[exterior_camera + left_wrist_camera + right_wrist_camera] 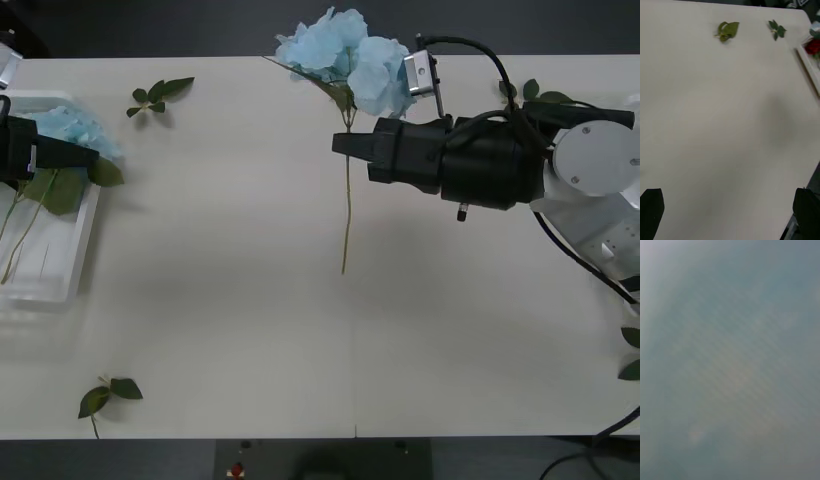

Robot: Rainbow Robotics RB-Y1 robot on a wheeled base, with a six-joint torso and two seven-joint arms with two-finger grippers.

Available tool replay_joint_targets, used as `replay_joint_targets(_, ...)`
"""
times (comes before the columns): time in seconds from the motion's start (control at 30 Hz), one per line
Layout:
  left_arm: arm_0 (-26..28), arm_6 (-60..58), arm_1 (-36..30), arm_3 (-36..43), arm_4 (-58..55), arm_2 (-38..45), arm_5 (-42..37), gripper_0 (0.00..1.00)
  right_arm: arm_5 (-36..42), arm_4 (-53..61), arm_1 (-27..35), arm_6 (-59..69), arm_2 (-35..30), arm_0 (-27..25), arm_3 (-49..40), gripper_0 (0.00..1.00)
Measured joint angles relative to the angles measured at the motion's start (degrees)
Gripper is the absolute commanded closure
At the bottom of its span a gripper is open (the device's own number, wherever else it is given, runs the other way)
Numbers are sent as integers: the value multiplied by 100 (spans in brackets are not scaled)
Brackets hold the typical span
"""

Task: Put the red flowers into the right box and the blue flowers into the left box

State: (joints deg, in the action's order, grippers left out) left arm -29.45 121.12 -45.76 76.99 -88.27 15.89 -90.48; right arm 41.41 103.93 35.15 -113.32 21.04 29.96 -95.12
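A blue flower [345, 52] with a long thin stem is held up over the table's far middle. My right gripper [340, 145] reaches in from the right and is shut on its stem just below the head. A pale blue blur covers the right wrist view. Another blue flower [72, 130] lies in the left box [55, 275] at the table's left edge. My left gripper [90, 158] hovers over that box, open [728, 195], with nothing between its fingers. In the left wrist view, a red flower [813, 45] lies in the right box [808, 67] across the table.
Loose green leaf sprigs lie at the far left [160, 95], the near left [108, 393], behind the right arm [540, 93] and at the right edge [630, 350]. Two sprigs [728, 30] [777, 29] lie far off in the left wrist view. A cable loops over the right arm.
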Motion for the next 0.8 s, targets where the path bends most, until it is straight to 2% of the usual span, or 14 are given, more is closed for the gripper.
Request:
replay_joint_targets(0.4,0,111,259,0,-1452,-774,35,0,-1,412,-907,-1438,-235,8,538,100)
replay_joint_targets(0.8,-3,347,885,1,-1781,-1533,726,0,-34,940,-1373,-2024,-457,9,681,100)
